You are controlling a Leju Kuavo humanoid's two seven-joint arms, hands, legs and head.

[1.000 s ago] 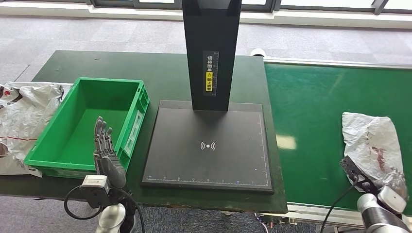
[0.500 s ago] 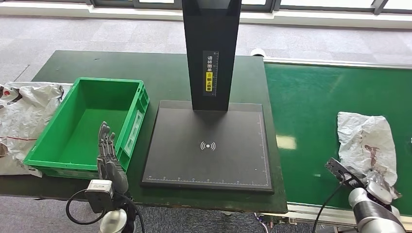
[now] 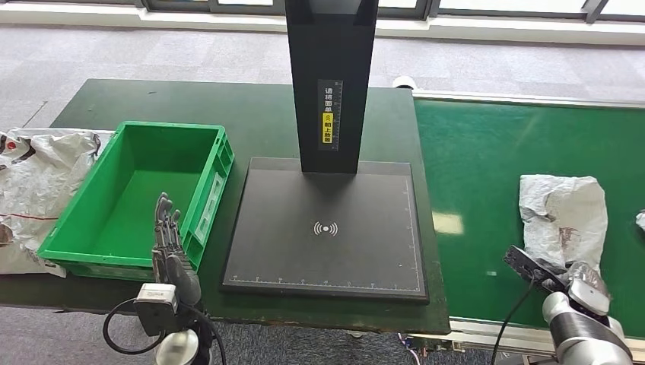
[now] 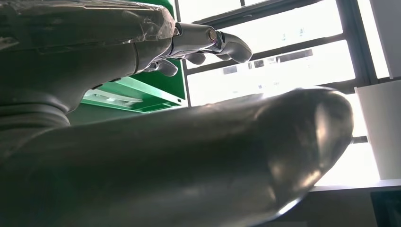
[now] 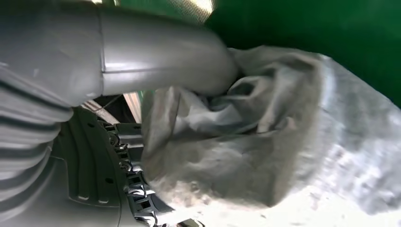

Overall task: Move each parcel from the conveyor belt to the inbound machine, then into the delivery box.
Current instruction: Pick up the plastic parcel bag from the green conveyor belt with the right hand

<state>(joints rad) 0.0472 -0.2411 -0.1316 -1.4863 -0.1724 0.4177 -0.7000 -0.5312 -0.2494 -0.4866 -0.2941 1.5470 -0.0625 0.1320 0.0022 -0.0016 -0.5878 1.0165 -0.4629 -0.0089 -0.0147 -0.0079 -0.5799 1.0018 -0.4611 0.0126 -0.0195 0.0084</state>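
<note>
A crumpled white-grey parcel (image 3: 561, 219) lies on the green conveyor belt (image 3: 487, 152). My right hand (image 3: 584, 283) grips its near end; in the right wrist view the thumb (image 5: 161, 56) presses into the wrinkled parcel (image 5: 265, 142). The black inbound machine plate (image 3: 327, 251) with its column (image 3: 331, 84) stands left of the belt. Further left is the green delivery box (image 3: 76, 243), with nothing in it. My left hand (image 3: 169, 245) stands upright with fingers apart and holding nothing, at the box's near right corner. Its fingers (image 4: 208, 40) reach past the box wall (image 4: 142, 94).
Several white bags (image 3: 34, 182) lie on the table left of the box. The edge of another parcel (image 3: 640, 220) shows on the belt at the far right. The dark green table (image 3: 228, 114) extends behind the box and machine.
My right hand and the parcel it holds have shifted left along the belt toward the machine. Another parcel's edge has come in at the far right. My left hand has dropped slightly.
</note>
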